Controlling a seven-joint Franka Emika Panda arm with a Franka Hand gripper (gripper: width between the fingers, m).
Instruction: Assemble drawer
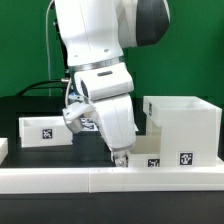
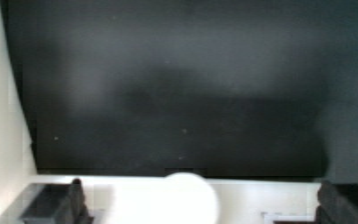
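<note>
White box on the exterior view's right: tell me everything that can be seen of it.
The white box stands upright on the black table at the exterior view's right. It is open-topped, with thin, smooth walls that look like plastic. Its front carries a black-and-white tag low down. A lower white section with a second tag adjoins it toward the exterior view's left. The hand hangs close beside that section; contact cannot be judged.

The white robot arm's moulded shell [image 1: 95, 40] looks like smooth, glossy plastic; its black joint cap [image 1: 152, 20] shines too. The black desk [image 2: 176, 90] is matt and faintly speckled. The white open-topped drawer box [image 1: 190, 120] and smaller white boxy part [image 1: 28, 128] look like smooth, matt plastic, bearing flat printed tags [image 1: 185, 157].
</note>
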